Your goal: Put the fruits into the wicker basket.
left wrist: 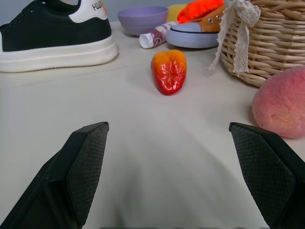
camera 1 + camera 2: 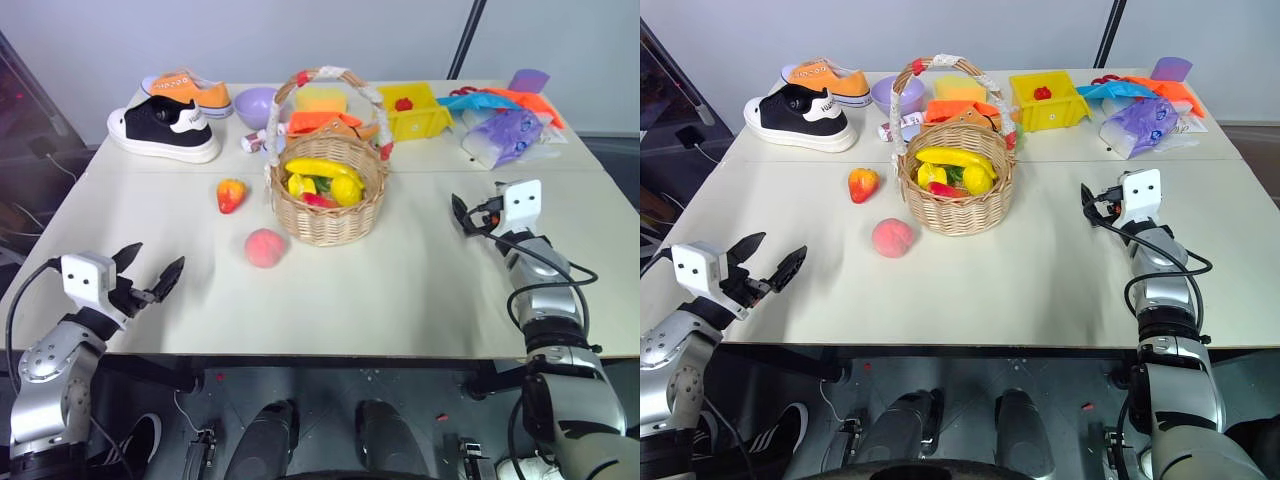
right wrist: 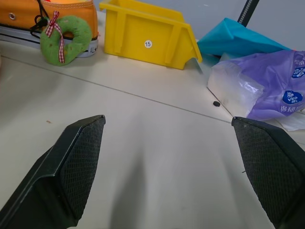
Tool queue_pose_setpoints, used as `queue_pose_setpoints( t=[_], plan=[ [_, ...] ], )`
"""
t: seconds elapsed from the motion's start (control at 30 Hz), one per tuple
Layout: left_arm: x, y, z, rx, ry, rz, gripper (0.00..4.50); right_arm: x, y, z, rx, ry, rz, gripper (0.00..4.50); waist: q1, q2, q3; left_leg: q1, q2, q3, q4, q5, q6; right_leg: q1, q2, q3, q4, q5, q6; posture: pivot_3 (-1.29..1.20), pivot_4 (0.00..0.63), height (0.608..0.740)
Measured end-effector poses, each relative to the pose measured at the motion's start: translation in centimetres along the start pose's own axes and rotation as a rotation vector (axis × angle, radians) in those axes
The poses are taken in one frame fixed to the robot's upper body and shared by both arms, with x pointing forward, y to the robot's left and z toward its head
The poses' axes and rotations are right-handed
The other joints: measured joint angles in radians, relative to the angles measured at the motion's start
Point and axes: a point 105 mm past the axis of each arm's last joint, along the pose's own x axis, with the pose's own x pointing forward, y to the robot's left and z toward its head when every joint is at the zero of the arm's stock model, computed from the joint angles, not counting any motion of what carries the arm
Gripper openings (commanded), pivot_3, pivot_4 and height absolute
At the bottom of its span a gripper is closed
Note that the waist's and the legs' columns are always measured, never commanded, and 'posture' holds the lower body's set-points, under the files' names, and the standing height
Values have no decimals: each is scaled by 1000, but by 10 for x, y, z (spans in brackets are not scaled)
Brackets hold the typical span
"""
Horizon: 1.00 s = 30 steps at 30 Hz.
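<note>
Peach [image 2: 265,247] and red-orange fruit [image 2: 230,195] lay on bench [image 2: 400,280] beside wicker basket [image 2: 328,205], left gripper [image 2: 148,272] and right gripper [image 3: 171,167] both spread, empty

To the yellow bin [image 2: 418,112]'s left sit a purple bowl [image 2: 256,104], 1 black sneaker [image 2: 163,130] and 2 orange sneakers [image 2: 190,91]; to its right lie a purple plastic bag [image 2: 503,136] and teal cloth [image 2: 470,100].
</note>
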Motion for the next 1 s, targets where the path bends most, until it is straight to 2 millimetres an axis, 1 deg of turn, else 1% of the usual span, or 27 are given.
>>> queue_pose_setpoints(
  t=[0.7, 1.0],
  plan=[
    [1, -1, 1, -3, -5, -5, 4350, 0, 2, 0, 0, -1, 22, 4435, 0, 0, 0, 0, 0, 0, 0, 0, 0, 0, 0, 0, 0, 0, 0, 0, 150, 740],
    [8, -4, 6, -5, -30, -17, 4350, 0, 4, 2, -1, -12, 41, 4435, 0, 0, 0, 0, 0, 0, 0, 0, 0, 0, 0, 0, 0, 0, 0, 0, 150, 740]
  ],
)
